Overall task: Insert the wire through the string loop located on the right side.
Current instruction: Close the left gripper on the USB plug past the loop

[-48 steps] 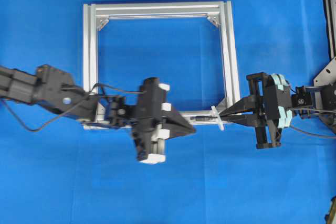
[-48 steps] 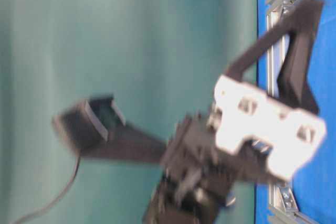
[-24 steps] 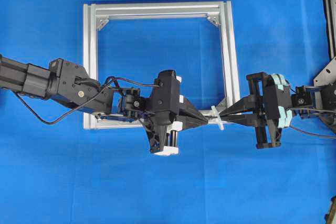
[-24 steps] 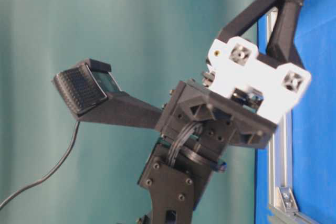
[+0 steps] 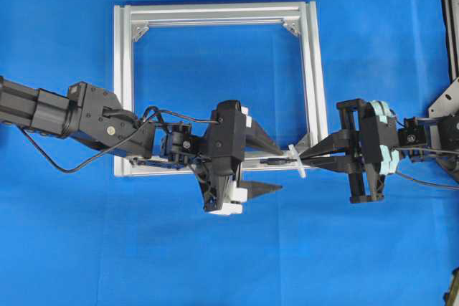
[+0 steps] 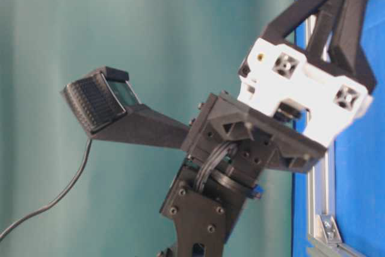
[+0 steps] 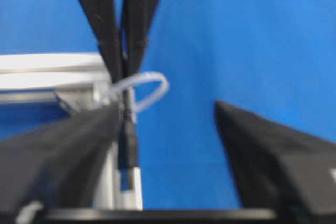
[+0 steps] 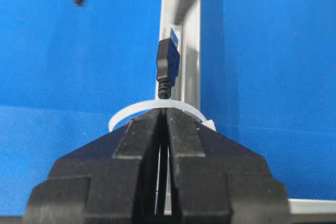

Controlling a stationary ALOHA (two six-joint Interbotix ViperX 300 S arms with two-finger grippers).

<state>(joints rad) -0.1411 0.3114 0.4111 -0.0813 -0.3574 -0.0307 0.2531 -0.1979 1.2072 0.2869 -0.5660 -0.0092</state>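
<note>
The wire's black plug (image 5: 273, 161) lies along the front bar of the silver frame (image 5: 215, 13), just left of the whitish string loop (image 5: 295, 160). My left gripper (image 5: 273, 165) is open, one finger on each side of the plug and touching neither. In the left wrist view the left gripper (image 7: 168, 106) stands wide apart, with the plug (image 7: 129, 148) below the loop (image 7: 152, 85). My right gripper (image 5: 305, 157) is shut on the wire right of the loop. In the right wrist view the right gripper (image 8: 164, 113) pinches the wire at the loop (image 8: 131, 113), and the plug (image 8: 168, 66) sticks out beyond it.
A blue cloth covers the table. The left arm's own cable (image 5: 50, 166) sags off its forearm. Metal brackets (image 5: 448, 105) stand at the right edge. In the table-level view one ribbed finger pad (image 6: 93, 102) of the left gripper juts left, away from the frame's bar (image 6: 319, 209).
My left gripper has opened and let go of the wire's plug, after turning and moving right along the bar. The right gripper has stayed shut in place.
</note>
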